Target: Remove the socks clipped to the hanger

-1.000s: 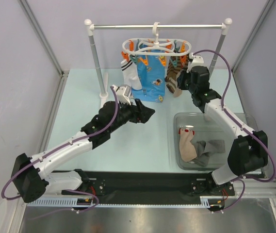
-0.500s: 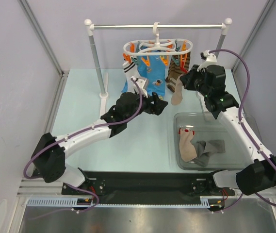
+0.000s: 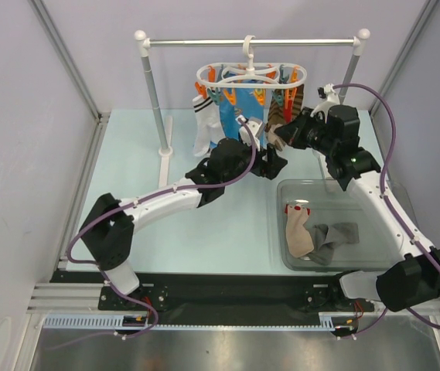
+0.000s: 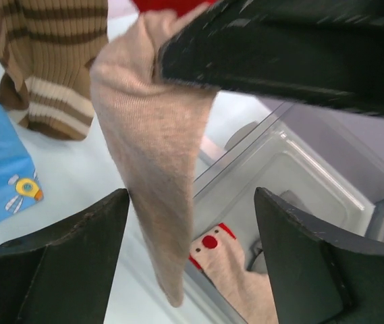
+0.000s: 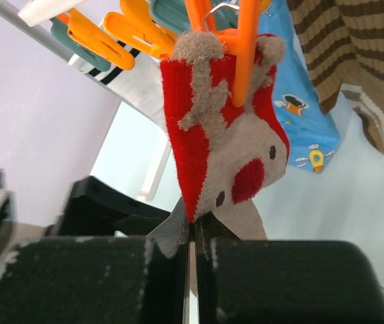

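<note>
Left gripper (image 3: 275,163) now farther right, open beneath right gripper's (image 5: 192,246) beige sock (image 5: 227,138)

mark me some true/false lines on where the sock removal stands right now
The right gripper is shut on the reindeer sock: true.
That sock is free of its orange clip: false, the clip grips its cuff.
The left gripper holds the brown striped sock: false, its jaws are open and empty.
The clear bin holds socks: true.
The hanger lies in the bin: false, it hangs from the rail.
</note>
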Action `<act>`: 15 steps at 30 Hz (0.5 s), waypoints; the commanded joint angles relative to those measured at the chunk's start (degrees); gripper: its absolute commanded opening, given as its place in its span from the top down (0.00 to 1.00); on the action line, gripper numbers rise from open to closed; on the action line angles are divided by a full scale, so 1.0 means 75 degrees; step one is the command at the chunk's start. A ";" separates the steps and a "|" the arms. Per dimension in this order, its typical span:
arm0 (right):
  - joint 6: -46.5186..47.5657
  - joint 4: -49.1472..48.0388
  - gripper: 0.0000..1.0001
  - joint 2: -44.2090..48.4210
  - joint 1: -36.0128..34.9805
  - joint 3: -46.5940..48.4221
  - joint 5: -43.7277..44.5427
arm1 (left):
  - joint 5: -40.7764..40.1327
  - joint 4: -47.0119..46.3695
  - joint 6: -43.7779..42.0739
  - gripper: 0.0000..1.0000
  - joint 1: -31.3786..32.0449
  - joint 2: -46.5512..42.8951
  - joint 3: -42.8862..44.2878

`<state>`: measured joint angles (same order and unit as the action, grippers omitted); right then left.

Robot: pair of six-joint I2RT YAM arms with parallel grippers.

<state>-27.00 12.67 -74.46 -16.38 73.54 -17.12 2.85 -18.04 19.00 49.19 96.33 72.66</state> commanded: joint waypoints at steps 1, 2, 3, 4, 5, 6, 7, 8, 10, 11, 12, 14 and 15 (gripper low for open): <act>-0.0302 -0.0435 1.00 0.0330 0.0028 -0.0043 -0.0388 | -0.0368 0.0400 -0.0144 0.21 0.0086 0.0210 0.0506; -0.0302 -0.0377 1.00 0.0330 0.0051 -0.0055 -0.0400 | -0.0601 0.0413 -0.0132 0.26 0.0086 0.0233 0.0530; -0.0325 -0.0376 1.00 0.0388 0.0040 -0.0055 -0.0400 | -0.0719 0.0390 -0.0132 0.31 0.0098 0.0245 0.0530; -0.0337 -0.0365 1.00 0.0423 0.0051 -0.0067 -0.0389 | -0.0790 0.0425 -0.0132 0.39 0.0098 0.0245 0.0530; -0.0349 -0.0376 1.00 0.0447 0.0075 -0.0090 -0.0400 | -0.0860 0.0437 -0.0120 0.58 0.0098 0.0234 0.0530; -0.0314 -0.0365 1.00 0.0470 0.0075 -0.0113 -0.0389 | -0.0954 0.0449 -0.0108 0.66 0.0098 0.0222 0.0507; -0.0290 -0.0365 1.00 0.0540 0.0075 -0.0125 -0.0342 | -0.0966 0.0425 -0.0097 0.72 0.0098 0.0164 0.0495; -0.0278 -0.0295 0.99 0.0552 0.0086 -0.0114 -0.0284 | -0.0943 0.0425 -0.0085 0.82 0.0109 0.0128 0.0484; -0.0162 -0.0085 0.78 0.0587 0.0087 -0.0021 -0.0096 | -0.0954 0.0379 -0.0096 0.95 0.0156 0.0035 0.0402; -0.0126 0.0033 0.71 0.0599 0.0110 0.0050 0.0113 | -0.0966 0.0344 -0.0108 1.00 0.0180 0.0000 0.0309; -0.0068 0.0150 0.67 0.0599 0.0122 0.0155 0.0243 | -0.0989 0.0297 -0.0120 1.00 0.0215 -0.0036 0.0273; 0.0154 0.0490 0.57 0.0599 0.0122 0.0518 0.0663 | -0.0955 0.0179 -0.0131 1.00 0.0238 -0.0106 0.0168; 0.0225 0.0607 0.54 0.0576 0.0133 0.0670 0.0782 | -0.0966 0.0156 -0.0132 1.00 0.0262 -0.0130 0.0155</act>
<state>-27.64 14.92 -71.55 -15.79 73.71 -15.84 -3.42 -14.13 18.87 50.33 98.48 73.73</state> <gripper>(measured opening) 0.433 0.014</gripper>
